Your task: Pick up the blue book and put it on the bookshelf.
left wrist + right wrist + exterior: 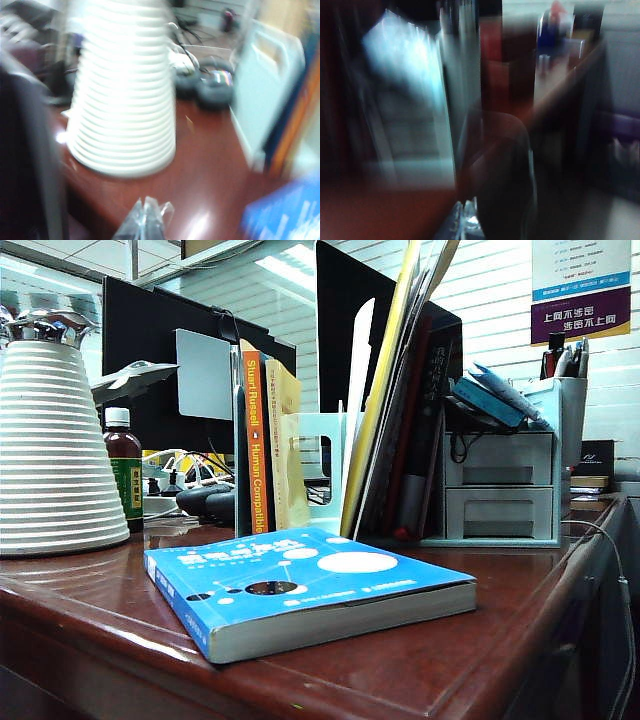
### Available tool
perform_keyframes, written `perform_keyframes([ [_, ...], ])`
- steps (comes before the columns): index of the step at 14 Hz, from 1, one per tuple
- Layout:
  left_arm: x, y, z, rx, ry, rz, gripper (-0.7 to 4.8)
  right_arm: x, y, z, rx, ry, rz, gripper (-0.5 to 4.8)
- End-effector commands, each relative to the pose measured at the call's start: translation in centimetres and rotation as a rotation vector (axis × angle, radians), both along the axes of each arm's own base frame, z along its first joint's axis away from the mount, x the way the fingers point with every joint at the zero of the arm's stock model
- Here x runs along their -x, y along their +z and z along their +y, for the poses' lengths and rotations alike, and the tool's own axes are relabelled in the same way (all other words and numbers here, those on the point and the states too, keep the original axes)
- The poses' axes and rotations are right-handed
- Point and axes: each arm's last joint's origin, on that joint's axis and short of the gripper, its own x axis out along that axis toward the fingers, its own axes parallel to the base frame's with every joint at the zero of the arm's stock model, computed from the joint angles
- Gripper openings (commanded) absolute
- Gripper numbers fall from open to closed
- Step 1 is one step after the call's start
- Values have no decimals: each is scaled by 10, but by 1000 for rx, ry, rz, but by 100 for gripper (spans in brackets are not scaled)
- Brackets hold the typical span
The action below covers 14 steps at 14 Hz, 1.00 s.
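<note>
Evidently both fingers (pixel 145 220) (pixel 464 220) pressed together.

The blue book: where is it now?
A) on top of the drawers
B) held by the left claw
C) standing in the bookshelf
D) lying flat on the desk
D: the blue book lies flat, cover up, on the wooden desk, in front of the bookshelf.
</note>
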Motion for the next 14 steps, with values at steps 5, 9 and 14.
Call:
perform_keyframes([
  [5, -39, 79, -15, 387, -288, 143, -6, -39, 145, 6, -36, 199, -20, -5],
  [9, -90, 56, -31, 649, -503, 541, 0, -96, 131, 30, -156, 547, 242, -5],
  [14, -129, 13, -40, 774, -562, 749, 479, -145, 62, 97, -130, 702, 595, -5],
])
